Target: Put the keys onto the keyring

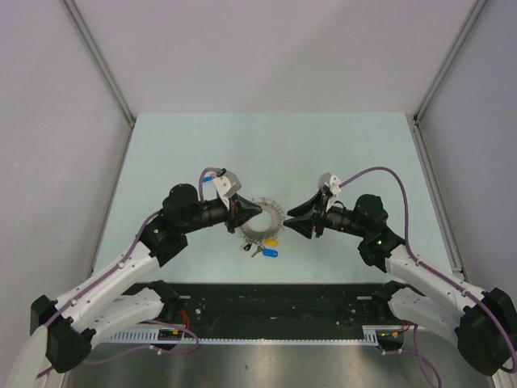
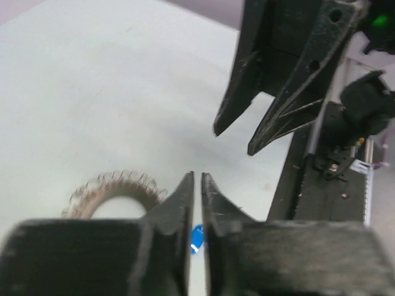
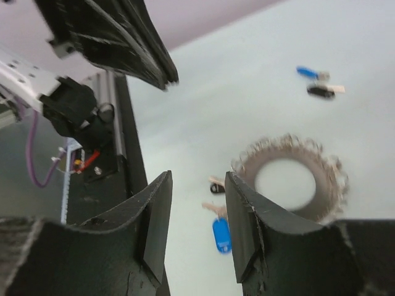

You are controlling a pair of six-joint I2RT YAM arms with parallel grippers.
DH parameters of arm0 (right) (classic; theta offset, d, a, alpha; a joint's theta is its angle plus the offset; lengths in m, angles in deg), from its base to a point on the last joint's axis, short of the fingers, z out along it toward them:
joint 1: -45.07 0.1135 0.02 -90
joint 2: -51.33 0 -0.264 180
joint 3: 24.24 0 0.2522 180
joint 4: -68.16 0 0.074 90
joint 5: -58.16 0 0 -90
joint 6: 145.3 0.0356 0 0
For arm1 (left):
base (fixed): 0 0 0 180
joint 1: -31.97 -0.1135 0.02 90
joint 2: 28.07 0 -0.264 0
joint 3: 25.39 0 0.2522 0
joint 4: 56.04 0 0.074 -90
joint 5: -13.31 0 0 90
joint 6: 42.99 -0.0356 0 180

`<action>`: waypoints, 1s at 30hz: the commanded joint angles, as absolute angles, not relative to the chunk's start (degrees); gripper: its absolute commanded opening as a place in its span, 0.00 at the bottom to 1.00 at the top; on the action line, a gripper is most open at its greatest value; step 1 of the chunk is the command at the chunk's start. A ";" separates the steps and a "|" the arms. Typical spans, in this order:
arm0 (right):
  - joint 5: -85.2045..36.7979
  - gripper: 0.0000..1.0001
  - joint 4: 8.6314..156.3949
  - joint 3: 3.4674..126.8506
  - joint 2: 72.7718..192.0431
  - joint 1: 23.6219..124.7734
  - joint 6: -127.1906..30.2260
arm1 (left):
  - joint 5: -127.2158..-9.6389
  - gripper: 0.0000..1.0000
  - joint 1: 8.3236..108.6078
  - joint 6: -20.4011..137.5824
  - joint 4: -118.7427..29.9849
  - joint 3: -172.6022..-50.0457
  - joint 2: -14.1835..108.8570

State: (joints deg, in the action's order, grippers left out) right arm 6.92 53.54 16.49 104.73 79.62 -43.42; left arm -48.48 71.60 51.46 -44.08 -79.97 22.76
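Now the keyring (image 3: 287, 151) lies flat, hole upward (blue key (image 3: 220, 234) just beside)

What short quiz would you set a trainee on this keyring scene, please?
1. True or false: the left gripper is wide open.
2. Where do the nearest keys lie relative to the keyring? A) inside its hole B) beside it, on the robot's side C) beyond it, on the far side
3. Fill in: in the top view, the key head closest to the keyring is coloured ___.
Key: 1 false; 2 B; 3 yellow.
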 commanded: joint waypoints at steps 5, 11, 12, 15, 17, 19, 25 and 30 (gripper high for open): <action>-8.71 0.50 79.18 23.44 112.56 85.13 -50.90 | -68.58 0.36 71.61 56.06 -35.52 -78.26 20.01; -18.65 0.52 85.78 30.12 124.25 93.31 -55.12 | -79.04 0.64 67.66 60.54 -26.91 -80.72 19.31; -20.57 0.52 86.83 31.70 125.58 94.02 -55.21 | -79.76 0.72 66.78 60.89 -25.59 -80.99 18.87; -25.06 0.52 88.15 33.55 129.53 97.70 -55.12 | -83.10 0.83 63.70 61.34 -21.02 -81.78 17.64; -27.44 0.51 88.33 35.31 131.30 99.64 -55.12 | -85.73 0.89 61.42 60.55 -18.64 -81.96 16.76; -31.83 0.50 88.60 37.32 134.02 103.24 -55.12 | -87.58 0.99 58.96 59.67 -18.02 -81.26 15.53; -44.57 0.45 92.20 43.66 142.01 110.27 -53.10 | -89.79 1.00 53.16 60.02 -20.04 -78.17 13.33; -49.59 0.39 96.06 49.11 147.21 112.83 -51.78 | -91.63 1.00 51.39 59.05 -20.39 -77.92 11.40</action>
State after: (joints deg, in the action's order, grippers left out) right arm -41.56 92.27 44.55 144.16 111.29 -53.34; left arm -88.85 52.76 59.04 -19.80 -78.25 13.38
